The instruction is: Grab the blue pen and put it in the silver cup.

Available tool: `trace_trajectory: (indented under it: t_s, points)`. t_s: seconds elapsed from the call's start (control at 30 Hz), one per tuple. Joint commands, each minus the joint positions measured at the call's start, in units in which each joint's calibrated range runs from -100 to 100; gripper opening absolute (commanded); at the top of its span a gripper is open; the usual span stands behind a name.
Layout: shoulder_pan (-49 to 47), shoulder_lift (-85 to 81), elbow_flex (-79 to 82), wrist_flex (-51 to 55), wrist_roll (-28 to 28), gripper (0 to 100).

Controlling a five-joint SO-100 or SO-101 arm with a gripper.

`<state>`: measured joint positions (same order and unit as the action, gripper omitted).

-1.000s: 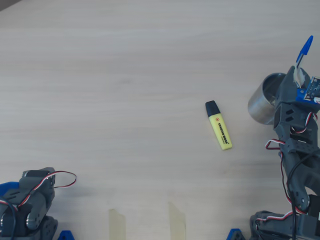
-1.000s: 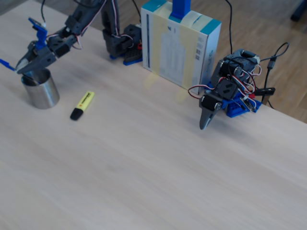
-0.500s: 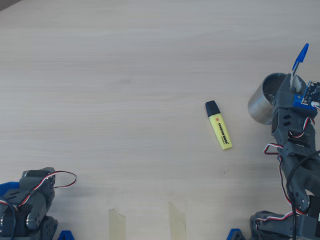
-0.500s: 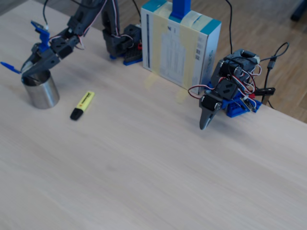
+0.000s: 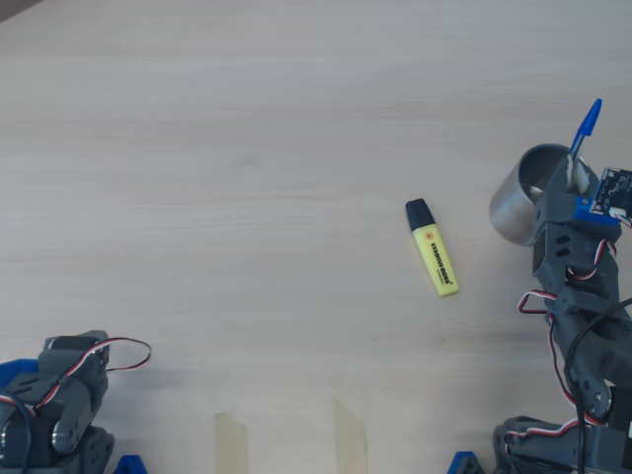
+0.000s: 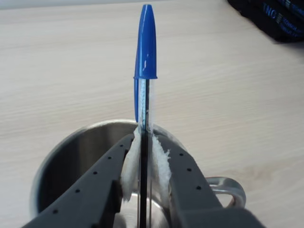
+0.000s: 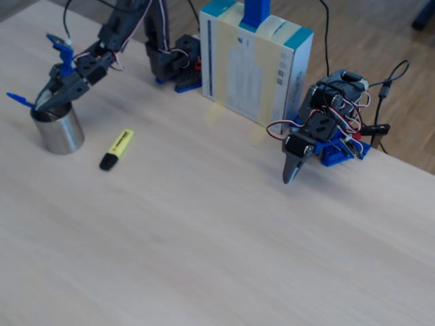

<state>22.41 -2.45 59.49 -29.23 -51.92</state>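
Evidently the grey two-finger gripper (image 6: pixel 145 161) pinches the thin clear-barrelled blue-capped pen (image 6: pixel 145 57) mid-barrel above the brushed steel cup (image 6: pixel 61 161); light, stiff, probably slick, so padded pads (image 6: pixel 160 164) suit.

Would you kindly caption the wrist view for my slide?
Gripper fingers clamp the blue pen over the silver cup.
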Motion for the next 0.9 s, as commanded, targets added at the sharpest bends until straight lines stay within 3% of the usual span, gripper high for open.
trace_trajectory:
  t_s: [0.0, 0.13, 0.43, 0.87]
  points:
    - [-0.2, -2.3, -0.9, -0.2, -0.2, 7]
    - [-0.4, -2.4, -0.8, -0.5, -0.1, 20]
    - [-3.7, -4.2, -0.8, 0.2, 0.3, 36]
    - [-5.8, -11.2, 0.0, 6.6, 0.4, 37]
